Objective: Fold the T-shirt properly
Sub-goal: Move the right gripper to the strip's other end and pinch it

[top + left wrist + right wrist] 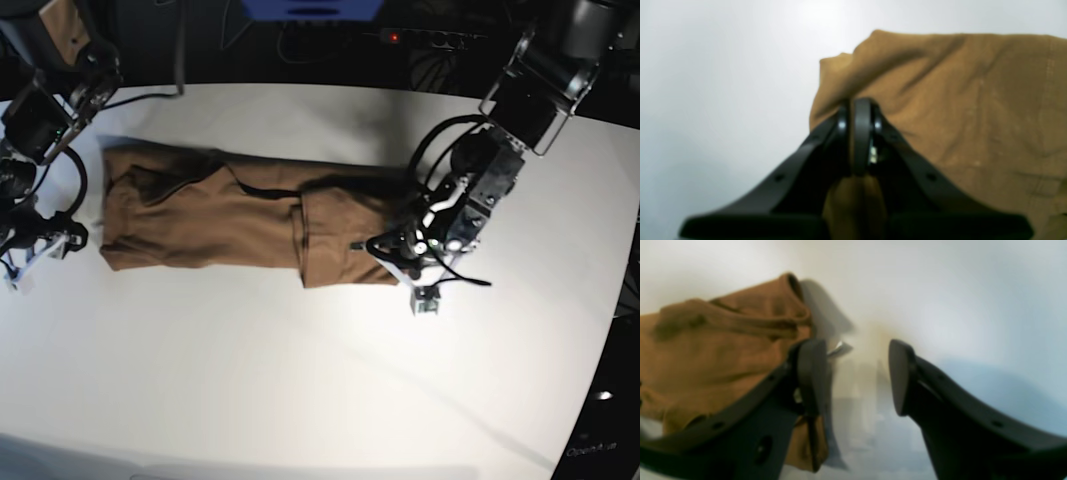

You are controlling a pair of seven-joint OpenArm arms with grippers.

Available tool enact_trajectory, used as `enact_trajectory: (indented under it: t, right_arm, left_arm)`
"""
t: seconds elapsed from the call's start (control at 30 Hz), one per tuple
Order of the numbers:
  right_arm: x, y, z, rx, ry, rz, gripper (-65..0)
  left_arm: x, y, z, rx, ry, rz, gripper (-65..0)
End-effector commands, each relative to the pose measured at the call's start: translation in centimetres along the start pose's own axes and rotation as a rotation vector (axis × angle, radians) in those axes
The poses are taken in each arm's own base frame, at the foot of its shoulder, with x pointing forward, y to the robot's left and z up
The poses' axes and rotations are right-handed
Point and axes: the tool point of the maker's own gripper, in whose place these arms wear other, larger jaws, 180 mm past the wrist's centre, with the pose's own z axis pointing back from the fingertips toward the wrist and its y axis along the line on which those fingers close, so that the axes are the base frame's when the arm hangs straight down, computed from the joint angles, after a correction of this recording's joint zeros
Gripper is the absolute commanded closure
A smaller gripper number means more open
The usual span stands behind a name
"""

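My left tool [857, 110] was clenched on the T-shirt [240, 215], a long band across the tabletop's [300, 380] far half; my right tool [857, 373] was released. Best carry the hem over level.

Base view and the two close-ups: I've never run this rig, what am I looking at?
The base view looks down on a white table with a two-armed robot. Across it lies a plain tan-brown cotton T-shirt, folded into a long strip. The other pictures come from cameras on the wrists. The left gripper, on the base view's right, is shut on the T-shirt's end; cloth shows between its black fingers. The right gripper, on the base view's left, stands open beside the other end, holding nothing.
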Motion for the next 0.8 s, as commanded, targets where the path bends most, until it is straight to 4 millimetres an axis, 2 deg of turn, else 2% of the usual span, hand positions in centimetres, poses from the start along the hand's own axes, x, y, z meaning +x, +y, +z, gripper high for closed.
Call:
enact_trajectory:
  t: [0.0, 0.2, 0.4, 0.5, 0.77]
  right_arm:
    - [0.9, -0.3, 0.6, 0.009, -0.025, 0.003, -31.0]
    - [-1.5, 0.5, -1.4, 0.088, 0.034, -0.054, -31.5]
    - [-2.1, 2.0, -2.5, 0.124, 0.048, -0.063, -47.6]
    - [-2.4, 2.7, -2.9, 0.148, 0.043, -0.082, -48.0]
    - [-4.9, 3.6, -4.0, 0.179, 0.066, -0.137, -48.0]
  left_arm:
    - [-1.5, 1.8, -0.3, 0.054, 0.063, 0.011, -2.3]
    - [-1.4, 1.8, -0.3, 0.054, 0.060, 0.010, -2.3]
    - [-1.3, 1.6, -0.2, 0.052, 0.057, 0.010, -2.3]
    - [-1.3, 1.6, -0.2, 0.052, 0.057, 0.010, -2.3]
    - [-0.5, 2.3, -0.1, 0.059, 0.045, 0.036, -2.3]
